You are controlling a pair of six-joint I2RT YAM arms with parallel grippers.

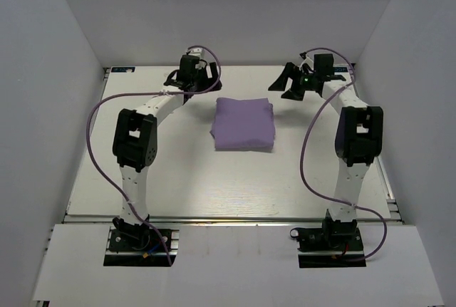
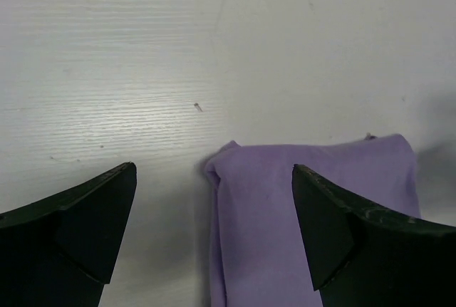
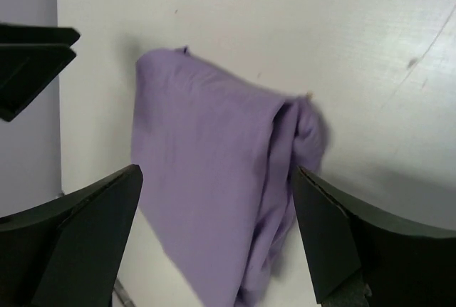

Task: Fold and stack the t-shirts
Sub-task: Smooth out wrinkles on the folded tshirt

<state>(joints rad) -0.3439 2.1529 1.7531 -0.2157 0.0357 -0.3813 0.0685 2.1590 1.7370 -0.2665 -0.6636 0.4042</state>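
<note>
One lavender t-shirt [image 1: 243, 123] lies folded into a small square in the middle of the white table [image 1: 178, 172]. My left gripper [image 1: 184, 87] hovers just off its far-left corner, jaws wide open and holding nothing. In the left wrist view the t-shirt's corner [image 2: 256, 207] lies below and between the spread fingers of the left gripper [image 2: 214, 170]. My right gripper [image 1: 287, 86] hangs off the far-right corner, also open and empty. In the right wrist view the folded t-shirt [image 3: 206, 150] sits beneath the right gripper [image 3: 217, 172], its layered edge bunched on the right.
White enclosure walls [image 1: 57, 72] close in the table on the left, back and right. Thin purple cables [image 1: 96, 157] loop beside each arm. A metal rail [image 1: 228, 219] runs along the table's near edge, ahead of both arm bases.
</note>
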